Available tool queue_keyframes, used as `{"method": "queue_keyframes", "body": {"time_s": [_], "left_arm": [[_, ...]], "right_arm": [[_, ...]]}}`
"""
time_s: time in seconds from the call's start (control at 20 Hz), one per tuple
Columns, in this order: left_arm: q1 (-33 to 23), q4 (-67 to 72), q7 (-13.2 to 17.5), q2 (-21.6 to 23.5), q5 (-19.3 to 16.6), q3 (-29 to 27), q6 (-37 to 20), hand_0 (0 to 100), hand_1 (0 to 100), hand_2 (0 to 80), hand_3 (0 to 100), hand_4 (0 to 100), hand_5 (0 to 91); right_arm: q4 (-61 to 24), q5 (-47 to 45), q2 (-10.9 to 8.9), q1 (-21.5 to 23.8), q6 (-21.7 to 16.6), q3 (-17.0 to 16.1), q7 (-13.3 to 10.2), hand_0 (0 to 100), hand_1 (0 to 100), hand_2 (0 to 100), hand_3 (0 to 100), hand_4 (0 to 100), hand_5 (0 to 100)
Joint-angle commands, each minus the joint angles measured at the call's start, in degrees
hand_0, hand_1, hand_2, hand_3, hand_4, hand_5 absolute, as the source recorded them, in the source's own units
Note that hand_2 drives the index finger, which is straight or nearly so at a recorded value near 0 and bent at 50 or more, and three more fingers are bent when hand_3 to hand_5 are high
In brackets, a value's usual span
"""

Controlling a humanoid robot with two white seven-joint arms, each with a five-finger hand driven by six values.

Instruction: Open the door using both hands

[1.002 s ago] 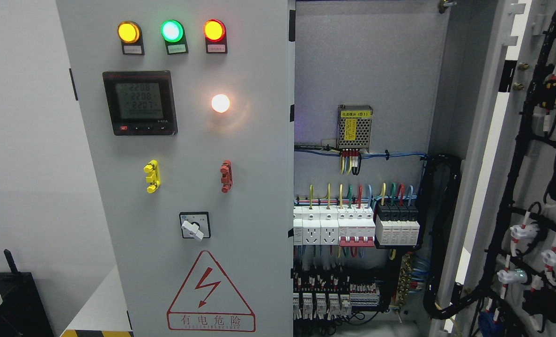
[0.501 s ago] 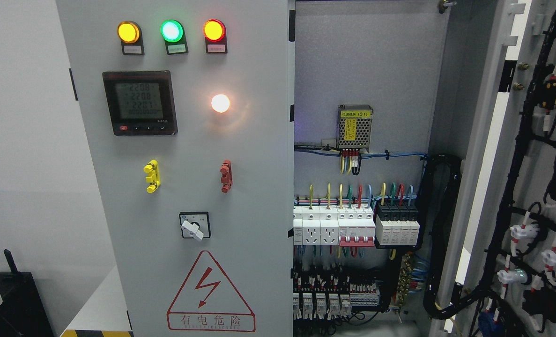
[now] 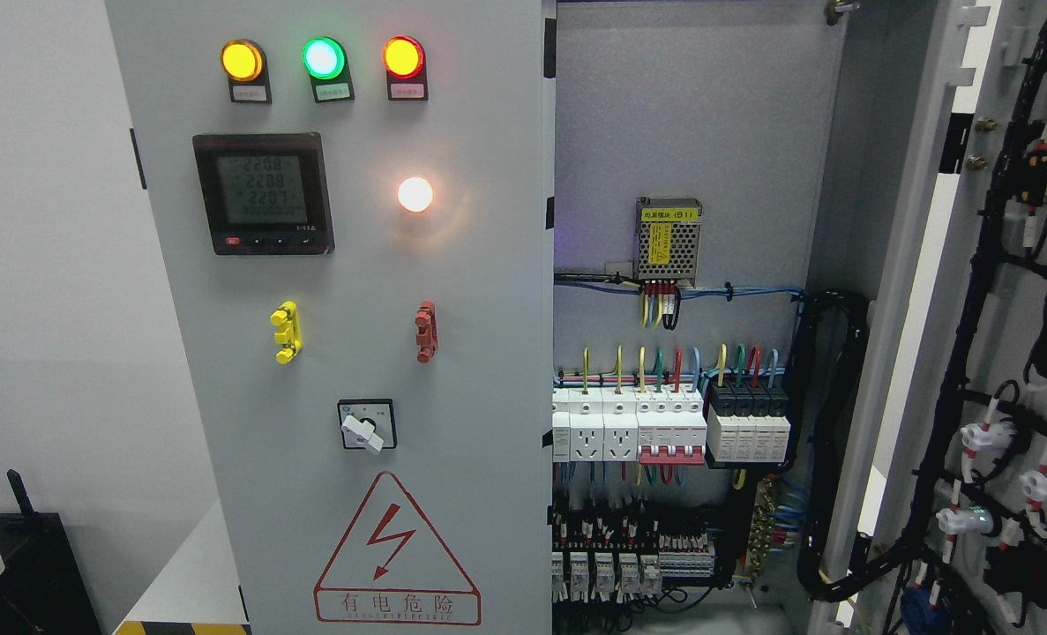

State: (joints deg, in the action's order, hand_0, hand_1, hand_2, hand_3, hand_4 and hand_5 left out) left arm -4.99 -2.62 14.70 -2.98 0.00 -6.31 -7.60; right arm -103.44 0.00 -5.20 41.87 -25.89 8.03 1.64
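I'm seeing no hands in frame, so I can't tell what the fingers are doing. Right door (image 3: 999, 335) is hanging wide open at far right, exposing the breakers (image 3: 664, 423); left door (image 3: 347, 353) is sitting shut.

plain white wall (image 3: 47, 265) at left, black cabinet (image 3: 20, 564) low in corner

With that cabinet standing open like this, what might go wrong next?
1. The lit green indicator lamp suggests power is on, so the exposed row of white circuit breakers may be live to touch.
2. The open grey right door carries black cable bundles that something passing might snag.
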Motion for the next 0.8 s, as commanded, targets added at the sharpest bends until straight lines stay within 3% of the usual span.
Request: {"method": "queue_keyframes", "body": {"time_s": [0.0, 0.35, 0.55, 0.75], "left_arm": [[-0.02, -0.02, -0.02, -0.01, -1.49, -0.02, 0.39, 0, 0, 0.0, 0, 3, 0.0], [-0.02, 0.07, -0.02, -0.01, -1.49, -0.02, 0.30, 0, 0, 0.0, 0, 3, 0.0], [-0.02, -0.02, -0.02, -0.01, -1.49, -0.02, 0.30, 0, 0, 0.0, 0, 3, 0.0], [-0.02, -0.02, -0.02, -0.01, -1.49, -0.02, 0.30, 0, 0, 0.0, 0, 3, 0.0]], "right_arm": [[-5.45, 0.00, -0.34, -7.05, -0.74, 0.85, 0.12, 11, 0, 0, 0, 0, 0], [-5.10, 0.09, -0.34, -17.16, 0.31, 2.25, 0.21, 11, 0, 0, 0, 0, 0], [-4.84, 0.17, -0.17, -22.17, 5.23, 2.69, 0.21, 11, 0, 0, 0, 0, 0], [-3.43, 0.09, -0.25, -26.82, 5.68, 5.94, 0.29, 11, 0, 0, 0, 0, 0]]}}
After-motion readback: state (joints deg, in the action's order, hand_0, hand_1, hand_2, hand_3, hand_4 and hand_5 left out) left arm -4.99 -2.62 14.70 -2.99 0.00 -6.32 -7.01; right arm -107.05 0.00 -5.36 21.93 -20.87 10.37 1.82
